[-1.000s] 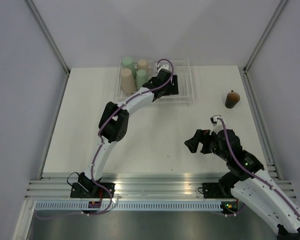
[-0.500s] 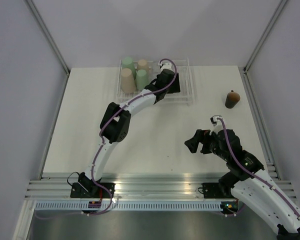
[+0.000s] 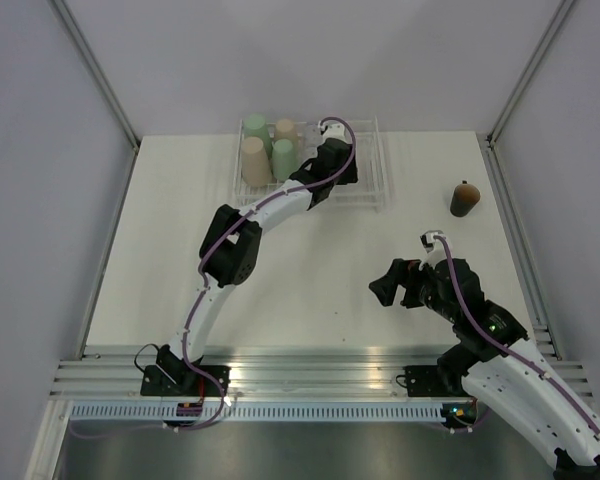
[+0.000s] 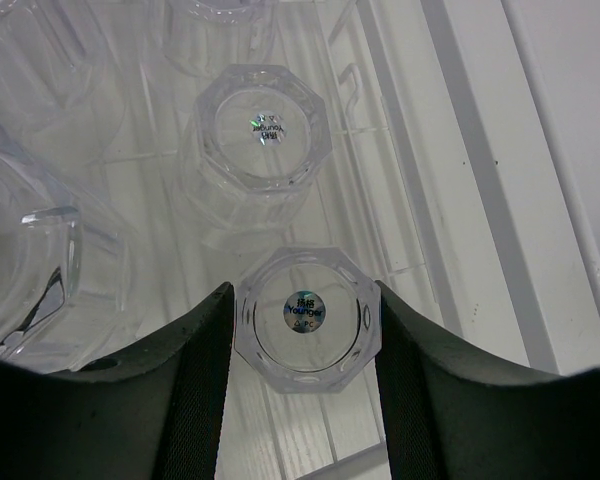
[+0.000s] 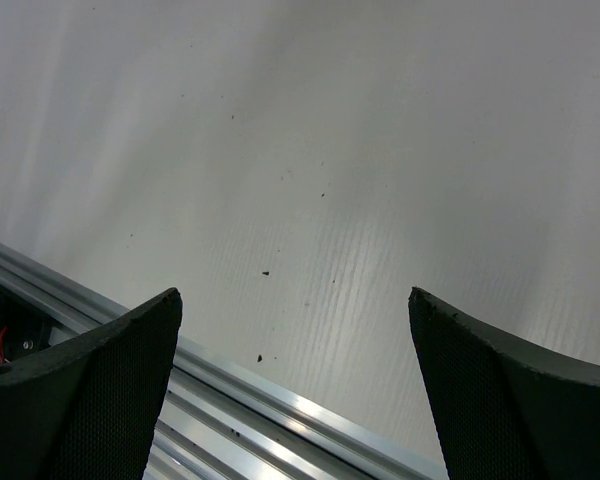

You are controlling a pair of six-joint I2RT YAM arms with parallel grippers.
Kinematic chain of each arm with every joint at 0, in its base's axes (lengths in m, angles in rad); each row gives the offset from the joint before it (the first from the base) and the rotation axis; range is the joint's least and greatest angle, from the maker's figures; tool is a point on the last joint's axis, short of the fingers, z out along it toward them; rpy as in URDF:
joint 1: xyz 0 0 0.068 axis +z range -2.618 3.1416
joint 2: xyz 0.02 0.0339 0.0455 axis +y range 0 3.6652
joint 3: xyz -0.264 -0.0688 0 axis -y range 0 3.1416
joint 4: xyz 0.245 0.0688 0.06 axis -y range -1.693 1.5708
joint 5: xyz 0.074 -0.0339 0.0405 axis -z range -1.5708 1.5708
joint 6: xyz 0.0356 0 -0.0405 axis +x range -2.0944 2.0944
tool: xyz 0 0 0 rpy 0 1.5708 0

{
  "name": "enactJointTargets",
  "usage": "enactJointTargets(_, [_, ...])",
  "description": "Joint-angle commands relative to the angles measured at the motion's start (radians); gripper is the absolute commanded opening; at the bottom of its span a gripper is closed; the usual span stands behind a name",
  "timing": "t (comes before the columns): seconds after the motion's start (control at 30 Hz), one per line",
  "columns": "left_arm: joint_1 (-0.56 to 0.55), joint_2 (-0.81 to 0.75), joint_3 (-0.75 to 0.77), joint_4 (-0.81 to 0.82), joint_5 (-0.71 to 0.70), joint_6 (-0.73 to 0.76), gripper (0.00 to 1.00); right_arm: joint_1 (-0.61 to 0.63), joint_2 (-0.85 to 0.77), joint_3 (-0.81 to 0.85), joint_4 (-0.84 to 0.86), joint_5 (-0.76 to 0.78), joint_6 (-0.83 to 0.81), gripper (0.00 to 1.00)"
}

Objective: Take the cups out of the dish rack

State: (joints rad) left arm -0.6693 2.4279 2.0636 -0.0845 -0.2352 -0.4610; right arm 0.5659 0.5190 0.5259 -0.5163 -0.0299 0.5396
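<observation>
progress check. one item appears unloaded: the dark brown cup [image 3: 464,198] stands on the table [image 3: 180,250] near its right edge, well apart from the dish rack [image 3: 372,172]. the rack sits at the far edge of the table.

everything else is yet to be moved. the green and beige tumblers [image 3: 254,160] occupy the rack's left end. several clear cups sit upside down at its right end.

the left gripper [image 3: 340,165] is over the rack. its fingers [image 4: 205,350] straddle the nearest clear cup [image 4: 307,322], right against its walls. you cannot tell whether they press on it.

the right gripper [image 5: 295,330] hangs over bare table near the near edge, fingers spread wide and holding nothing.

judge the task as early: treat this cup as the step in hand.
</observation>
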Motion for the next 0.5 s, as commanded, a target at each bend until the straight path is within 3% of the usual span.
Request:
enactJointTargets(0.0, [-0.016, -0.058, -0.042, -0.011, -0.018, 0.045, 0.28, 0.003, -0.004, 0.016, 0.015, -0.001, 0.017, 0.98])
enactJointTargets(0.17, [-0.03, -0.176, -0.172, 0.041, -0.056, 0.071, 0.12, 0.005, -0.007, 0.019, 0.012, 0.012, 0.02, 0.98])
enactJointTargets(0.2, [-0.033, -0.226, -0.216, 0.067, -0.062, 0.077, 0.04, 0.005, -0.005, 0.022, 0.013, 0.015, 0.022, 0.98])
enactJointTargets(0.47, [-0.032, -0.481, -0.391, 0.207, -0.041, 0.1, 0.02, 0.005, 0.016, 0.046, 0.048, 0.05, 0.02, 0.98])
